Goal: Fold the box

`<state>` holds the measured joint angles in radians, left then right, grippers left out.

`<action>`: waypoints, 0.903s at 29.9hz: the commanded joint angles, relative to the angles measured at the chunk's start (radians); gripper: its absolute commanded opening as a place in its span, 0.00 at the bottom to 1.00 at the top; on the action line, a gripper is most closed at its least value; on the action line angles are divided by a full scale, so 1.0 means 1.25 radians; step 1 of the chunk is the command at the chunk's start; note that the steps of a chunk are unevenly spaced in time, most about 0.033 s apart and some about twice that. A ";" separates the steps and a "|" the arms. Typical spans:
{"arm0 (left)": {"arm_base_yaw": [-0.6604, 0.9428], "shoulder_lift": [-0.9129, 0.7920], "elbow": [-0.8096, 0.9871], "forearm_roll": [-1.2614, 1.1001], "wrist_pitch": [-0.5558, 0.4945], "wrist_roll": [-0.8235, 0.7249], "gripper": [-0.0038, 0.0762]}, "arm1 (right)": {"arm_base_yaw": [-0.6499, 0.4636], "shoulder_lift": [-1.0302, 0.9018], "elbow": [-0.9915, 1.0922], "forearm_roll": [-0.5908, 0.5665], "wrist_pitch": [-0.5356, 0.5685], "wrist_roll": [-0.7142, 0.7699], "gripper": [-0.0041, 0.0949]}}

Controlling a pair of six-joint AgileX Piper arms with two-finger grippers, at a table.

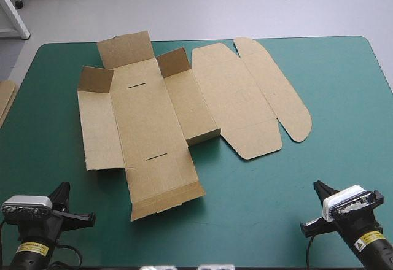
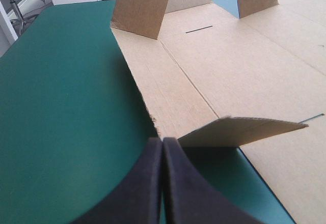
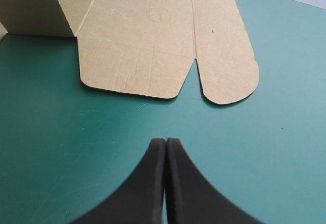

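Creased brown board box (image 1: 147, 129), one end rounded; left gripper (image 2: 163, 141) and right gripper (image 3: 166, 140) pressed together

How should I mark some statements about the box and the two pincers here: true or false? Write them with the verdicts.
1. The left pincer is shut. True.
2. The right pincer holds the box. False: it is shut on nothing and is apart from the box, over the cover.
3. Some flaps of the box stand raised. True.
4. The box is already a finished tray. False: most of the sheet lies flat.
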<state>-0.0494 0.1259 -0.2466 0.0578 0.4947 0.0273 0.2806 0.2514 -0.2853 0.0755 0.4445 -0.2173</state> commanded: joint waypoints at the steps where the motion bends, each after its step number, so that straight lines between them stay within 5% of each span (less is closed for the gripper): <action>1: -0.003 0.012 -0.041 -0.024 -0.064 -0.003 0.10 | 0.002 0.007 -0.029 -0.002 -0.057 -0.003 0.03; 9: -0.003 0.020 -0.095 -0.110 -0.069 -0.084 0.48 | 0.002 0.007 -0.029 -0.002 -0.057 -0.003 0.03; 16: -0.003 0.161 -0.141 -0.112 -0.062 -0.347 0.49 | 0.002 0.007 -0.029 -0.002 -0.057 -0.003 0.03; 27: -0.001 0.446 -0.260 -0.148 -0.129 -0.380 0.48 | 0.002 0.007 -0.029 -0.001 -0.057 -0.003 0.03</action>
<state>-0.0494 0.6159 -0.4984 -0.1091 0.4188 -0.4369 0.2806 0.2514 -0.2853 0.0737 0.4445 -0.2173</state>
